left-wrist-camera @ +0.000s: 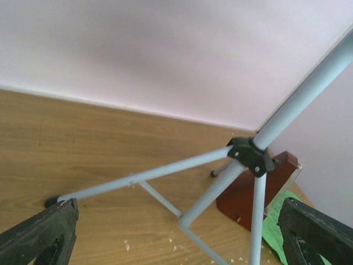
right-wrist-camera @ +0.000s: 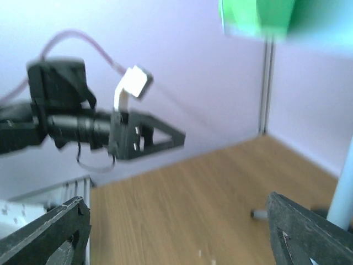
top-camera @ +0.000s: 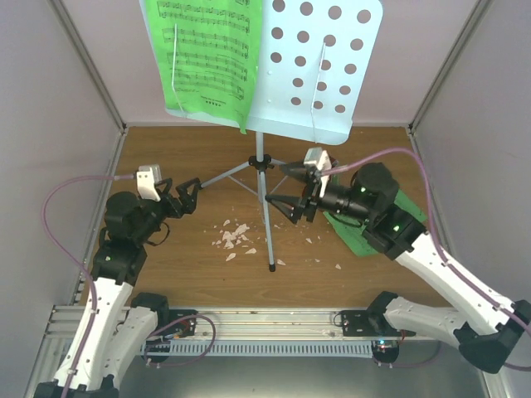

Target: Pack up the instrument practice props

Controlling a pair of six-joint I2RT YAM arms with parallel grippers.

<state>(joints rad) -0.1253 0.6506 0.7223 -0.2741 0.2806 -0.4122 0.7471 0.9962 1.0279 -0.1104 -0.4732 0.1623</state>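
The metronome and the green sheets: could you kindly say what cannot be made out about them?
Metronome: unseen from above; in the left wrist view, stand legs cross it.
Sheet music on the stand: cut off by the top edge; notes too small to read.
Green sheet on the table: mostly under the right arm.

The left arm [top-camera: 104, 294] is rising from its base at the near edge and bending at the elbow, with its wrist pointing inward to the right. The left pincer [top-camera: 191, 197] is standing wide open and holding nothing, its two black fingers [left-wrist-camera: 41, 232] spread far apart. The right arm [top-camera: 431, 265] is leaning in from the right side, its forearm angling leftward. The right pincer [top-camera: 279, 186] is gaping too, gripping nothing. The two pincers are facing each other, well apart.
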